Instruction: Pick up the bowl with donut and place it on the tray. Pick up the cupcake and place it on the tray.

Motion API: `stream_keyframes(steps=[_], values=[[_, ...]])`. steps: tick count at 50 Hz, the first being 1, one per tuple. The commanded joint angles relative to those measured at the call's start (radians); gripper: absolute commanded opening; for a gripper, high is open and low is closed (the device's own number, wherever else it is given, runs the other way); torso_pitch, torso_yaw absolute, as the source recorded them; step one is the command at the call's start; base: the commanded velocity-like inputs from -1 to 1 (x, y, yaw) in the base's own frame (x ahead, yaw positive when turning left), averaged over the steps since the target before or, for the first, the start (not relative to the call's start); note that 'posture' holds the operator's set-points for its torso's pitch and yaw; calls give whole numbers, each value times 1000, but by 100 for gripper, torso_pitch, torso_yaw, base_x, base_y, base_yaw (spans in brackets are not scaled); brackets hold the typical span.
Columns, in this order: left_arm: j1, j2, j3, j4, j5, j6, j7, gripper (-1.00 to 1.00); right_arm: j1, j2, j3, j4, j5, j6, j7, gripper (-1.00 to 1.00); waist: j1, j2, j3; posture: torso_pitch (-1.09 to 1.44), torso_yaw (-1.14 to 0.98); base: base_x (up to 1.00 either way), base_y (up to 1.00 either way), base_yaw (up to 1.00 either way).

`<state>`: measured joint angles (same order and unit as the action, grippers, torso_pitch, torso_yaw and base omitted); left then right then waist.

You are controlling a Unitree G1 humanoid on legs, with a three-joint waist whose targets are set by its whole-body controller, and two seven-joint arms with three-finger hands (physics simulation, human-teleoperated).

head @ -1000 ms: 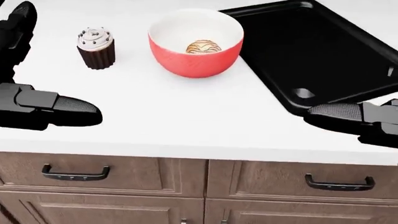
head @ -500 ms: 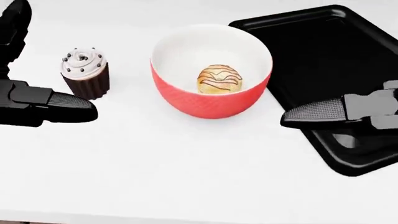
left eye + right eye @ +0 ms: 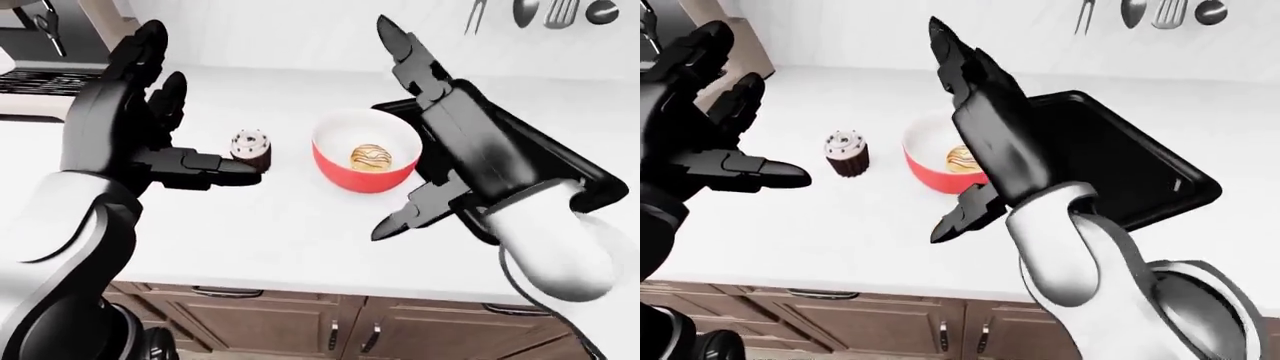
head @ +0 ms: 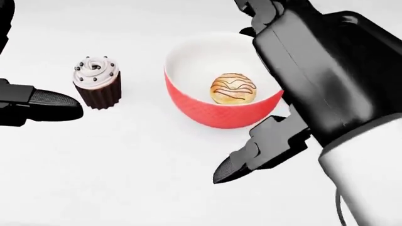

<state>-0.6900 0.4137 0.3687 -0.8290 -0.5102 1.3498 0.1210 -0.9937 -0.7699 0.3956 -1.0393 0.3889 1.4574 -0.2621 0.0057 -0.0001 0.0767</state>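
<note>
1. While both arms hover over it, a white counter (image 3: 280, 232) fills the scene.
2. At 3 o'clock from the bowl lies a black tray (image 3: 1120, 161), mostly hidden by the right arm.
3. Right hand (image 3: 440, 127) hangs at the bowl's 3 o'clock, fingers spread wide, holding nothing.
4. Left hand (image 3: 140, 135) hangs at the cupcake's 9 o'clock, fingers splayed, empty.
5. Red bowl (image 4: 213, 103) sits mid-counter, holding a striped donut (image 4: 233, 88).
6. Cupcake (image 4: 97, 82) stands upright at the bowl's 9 o'clock, apart from it.

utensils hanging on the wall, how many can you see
4: a fork, a spoon, a spatula and a ladle, side by side along the left-eye view's top right edge. More may hang beyond the frame.
</note>
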Motion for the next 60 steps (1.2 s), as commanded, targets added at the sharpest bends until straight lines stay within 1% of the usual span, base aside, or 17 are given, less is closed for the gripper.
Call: stream_keyframes(steps=[1, 2, 4, 7, 9, 12, 15, 18, 22, 29, 38, 39, 45, 47, 53, 57, 60], values=[[-25, 12, 13, -12, -8, -31, 7, 100, -8, 6, 40, 41, -289, -21, 132, 100, -3, 8, -19, 0, 0, 0, 0, 0], [-21, 14, 16, -11, -12, -36, 8, 100, 5, 12, 86, 74, -390, -43, 187, 100, -2, 9, -19, 0, 0, 0, 0, 0], [-8, 16, 21, -13, -21, -43, 11, 100, 44, 55, 129, 133, -591, -90, 319, 100, -2, 11, -20, 0, 0, 0, 0, 0], [-6, 23, 26, -8, -36, -47, 21, 100, 113, 154, 122, 227, -935, -194, 570, 100, -2, 14, -25, 0, 0, 0, 0, 0], [-8, 24, 24, -8, -47, -45, 31, 100, 167, 279, 68, 304, -1185, -312, 758, 100, -2, 18, -27, 0, 0, 0, 0, 0], [-6, 28, 22, -2, -61, -51, 42, 100, 240, 528, -76, 384, -1505, -555, 996, 100, -5, 28, -31, 0, 0, 0, 0, 0], [-12, 40, 22, -6, -78, -43, 53, 100, 276, 717, -195, 447, -1642, -768, 1074, 100, -8, 41, -36, 0, 0, 0, 0, 0], [-18, 50, 34, 0, -98, -41, 60, 100, 307, 798, -247, 492, -1686, -886, 1067, 100, -13, 50, -41, 0, 0, 0, 0, 0], [-4, 56, 29, 11, -113, -64, 74, 100, 316, 857, -257, 526, -1711, -950, 1059, 100, -20, 59, -47, 0, 0, 0, 0, 0], [16, 65, 29, 16, -132, -87, 88, 100, 332, 906, -235, 553, -1744, -1003, 1051, 100, -27, 68, -48, 0, 0, 0, 0, 0], [19, 82, 35, 23, -168, -97, 111, 100, 352, 948, -211, 659, -1756, -1064, 980, 98, -29, 71, -53, 0, 0, 0, 0, 0], [16, 83, 36, 24, -173, -96, 114, 100, 351, 952, -210, 676, -1756, -1067, 971, 78, -28, 71, -53, 0, 0, 0, 0, 0], [8, 98, 50, 30, -207, -93, 131, 100, 345, 956, -214, 753, -1741, -1080, 915, 70, -28, 73, -56, 0, 0, 0, 0, 0], [6, 104, 51, 31, -221, -93, 140, 100, 337, 958, -215, 783, -1732, -1079, 897, 44, -27, 73, -57, 0, 0, 0, 0, 0], [0, 122, 55, 40, -262, -105, 165, 100, 333, 950, -205, 874, -1729, -1102, 840, 39, -26, 75, -59, 0, 0, 0, 0, 0], [10, 136, 61, 39, -300, -111, 186, 100, 337, 957, -194, 943, -1743, -1125, 802, 18, -28, 76, -61, 0, 0, 0, 0, 0], [21, 148, 60, 49, -314, -132, 194, 100, 350, 950, -187, 984, -1760, -1155, 777, 18, -28, 77, -62, 0, 0, 0, 0, 0]])
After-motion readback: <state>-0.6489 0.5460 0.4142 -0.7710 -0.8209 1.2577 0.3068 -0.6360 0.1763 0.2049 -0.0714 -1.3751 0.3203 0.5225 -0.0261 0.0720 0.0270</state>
